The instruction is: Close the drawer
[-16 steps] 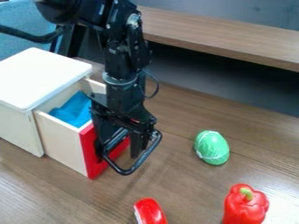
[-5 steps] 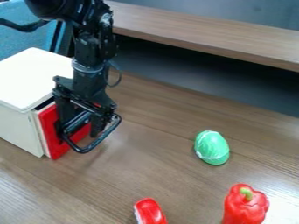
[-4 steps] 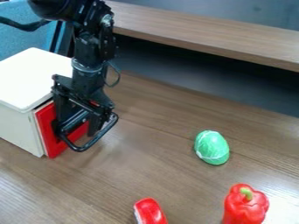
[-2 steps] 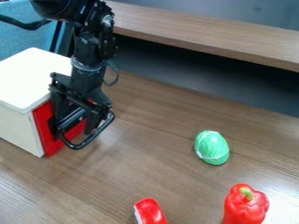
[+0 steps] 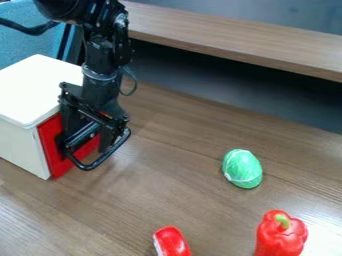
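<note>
The drawer [image 5: 49, 145] is in the box [image 5: 41, 82], its red front lined up with the box's side, over by the left part of the table's [image 5: 167, 195] far edge. The gripper [image 5: 85, 146] hangs right at that front, its fingers spread, with red showing between them. A black loop [image 5: 109, 155] juts out there, perhaps the drawer's handle. A green toy [image 5: 242, 169] lies nearer the table's far edge than the pepper [image 5: 280, 235] and a red thing [image 5: 174, 242]
</note>
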`<state>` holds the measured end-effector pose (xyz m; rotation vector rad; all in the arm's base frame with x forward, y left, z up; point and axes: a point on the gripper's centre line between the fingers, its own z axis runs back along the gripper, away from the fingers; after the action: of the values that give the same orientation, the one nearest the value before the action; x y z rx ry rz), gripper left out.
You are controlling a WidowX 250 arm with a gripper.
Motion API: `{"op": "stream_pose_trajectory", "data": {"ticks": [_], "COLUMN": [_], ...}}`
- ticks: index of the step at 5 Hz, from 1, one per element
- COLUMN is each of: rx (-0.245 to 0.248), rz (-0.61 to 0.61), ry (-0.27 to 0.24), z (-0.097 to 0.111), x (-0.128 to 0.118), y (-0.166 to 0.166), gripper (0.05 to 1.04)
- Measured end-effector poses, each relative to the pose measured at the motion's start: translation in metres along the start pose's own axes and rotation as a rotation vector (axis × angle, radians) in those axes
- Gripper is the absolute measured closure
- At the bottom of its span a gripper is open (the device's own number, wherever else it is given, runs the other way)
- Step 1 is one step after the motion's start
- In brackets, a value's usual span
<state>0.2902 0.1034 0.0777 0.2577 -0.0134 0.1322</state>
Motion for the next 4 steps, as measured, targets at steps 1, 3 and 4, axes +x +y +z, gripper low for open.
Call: {"op": "stream_pose_trajectory", "data": {"ticks": [1, 3, 4], "rx": [-0.098, -0.289, -0.338], "rz": [-0.080, -0.228, -0.283], "ry": [-0.027, -0.113, -0.136], "z": [0.002, 0.023, 0.034], "x": [0.000, -0.007, -0.014], "y": [-0.031, -0.081, -0.103], "gripper": [0.084, 0.084, 0.084]}}
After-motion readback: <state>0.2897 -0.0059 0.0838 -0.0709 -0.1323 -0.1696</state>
